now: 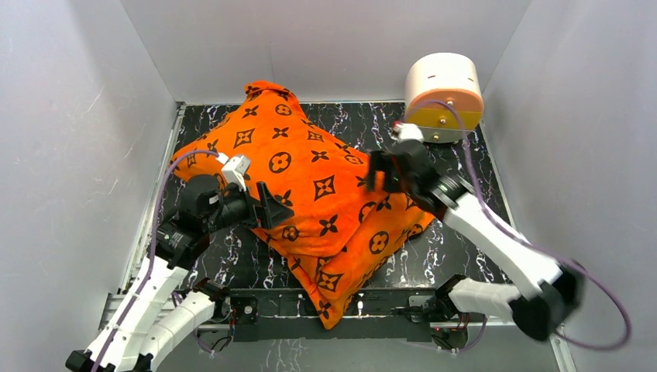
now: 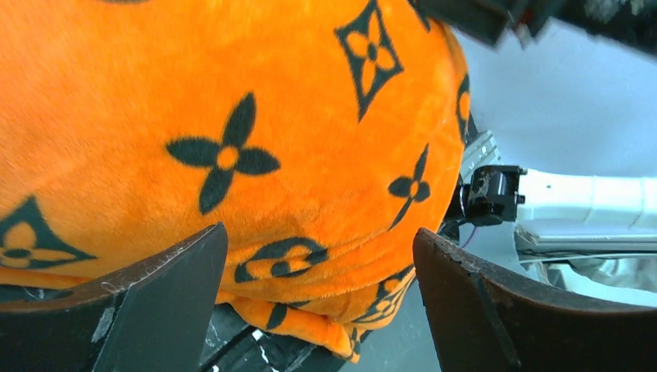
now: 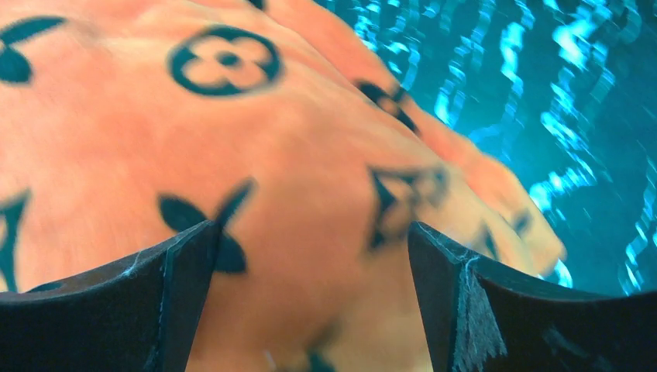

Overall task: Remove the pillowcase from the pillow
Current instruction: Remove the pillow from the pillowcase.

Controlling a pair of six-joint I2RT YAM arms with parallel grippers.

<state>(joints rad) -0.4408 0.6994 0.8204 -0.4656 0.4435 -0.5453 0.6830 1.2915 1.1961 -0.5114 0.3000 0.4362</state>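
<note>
Top view first: the orange monogram pillowcase [image 1: 310, 170] is being shown lying plump across the black marbled table [image 1: 457, 256], and the pillow inside is being hidden completely by it. The left gripper [image 1: 271, 211] is being held at the case's near-left edge with its jaws spread and the fabric just ahead of the fingertips. Whether anything is being touched can't be told from up here. The right gripper [image 1: 380, 172] is being held over the case's right side, also spread wide, with nothing being pinched. A round white box [image 1: 443, 93] with an orange drawer front is sitting well beyond the right fingertips, apart from the fabric.

Left wrist view: both dark fingers [image 2: 155, 302] are being shown wide apart. The pillowcase [image 2: 232, 116] is bulging right in front of them and across the gap, with a folded lower edge being seen below it. Nothing is being clamped. A white arm link [image 2: 589, 201] is being seen past the right-hand finger.

Right wrist view: the fingers [image 3: 116, 310] are again being shown spread. The plush pillowcase [image 3: 232, 155] is filling the space between and ahead of them, a bit blurred. The table [image 3: 542, 93] is being seen beyond the right-hand finger, tinted teal.
</note>
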